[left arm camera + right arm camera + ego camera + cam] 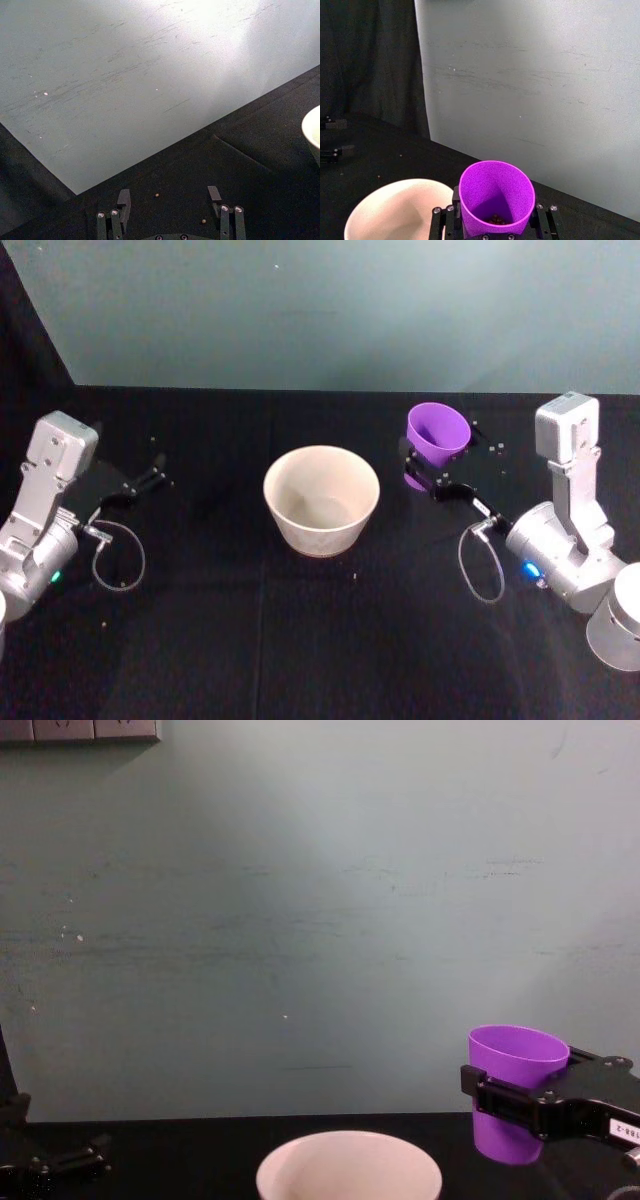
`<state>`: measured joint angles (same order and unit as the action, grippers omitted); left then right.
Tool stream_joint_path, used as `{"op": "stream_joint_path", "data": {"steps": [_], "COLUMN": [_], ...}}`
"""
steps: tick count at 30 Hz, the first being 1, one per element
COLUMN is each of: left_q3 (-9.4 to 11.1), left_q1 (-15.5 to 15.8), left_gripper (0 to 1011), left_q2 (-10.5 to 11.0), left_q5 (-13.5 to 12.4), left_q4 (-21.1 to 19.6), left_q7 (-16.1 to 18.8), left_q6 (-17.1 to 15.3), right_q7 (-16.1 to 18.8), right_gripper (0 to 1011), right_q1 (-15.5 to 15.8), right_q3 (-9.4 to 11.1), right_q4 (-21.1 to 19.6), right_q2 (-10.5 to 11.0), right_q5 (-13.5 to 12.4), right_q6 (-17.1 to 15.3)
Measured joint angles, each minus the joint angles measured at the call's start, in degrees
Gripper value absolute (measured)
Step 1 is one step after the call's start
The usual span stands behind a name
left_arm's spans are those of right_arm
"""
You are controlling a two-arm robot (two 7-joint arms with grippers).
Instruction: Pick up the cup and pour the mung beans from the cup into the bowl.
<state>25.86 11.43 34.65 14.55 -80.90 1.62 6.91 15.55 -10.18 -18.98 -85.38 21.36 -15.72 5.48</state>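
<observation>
Right gripper [425, 475] has its fingers closed round the middle of the cup [438, 432], mouth up, with the mung beans [496, 218] lying at its bottom (only a small dark cluster). Off to this gripper's left, apart from it, stands the bowl [320, 528]. Farther left again, the left gripper [150, 478] sits with fingers spread.

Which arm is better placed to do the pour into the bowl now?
Right. The right gripper is shut on the purple cup, mung beans inside, just beside the white bowl. The left gripper sits open and empty on the bowl's other side.
</observation>
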Motion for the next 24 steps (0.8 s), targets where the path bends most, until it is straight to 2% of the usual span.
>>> {"op": "stream_joint_path", "data": {"steps": [24], "left_q3": [0.0], "left_q1": [0.0], "left_gripper": [1000], "left_q2": [0.0], "left_q5": [0.0], "left_q4": [0.0], "left_q7": [0.0], "left_q6": [0.0], "right_q7": [-0.1], "right_gripper": [734], "right_q1": [0.0], "right_q3": [0.0], "right_q4": [-0.1], "right_q2": [0.1], "right_q5": [0.0], "right_q6": [0.1]}}
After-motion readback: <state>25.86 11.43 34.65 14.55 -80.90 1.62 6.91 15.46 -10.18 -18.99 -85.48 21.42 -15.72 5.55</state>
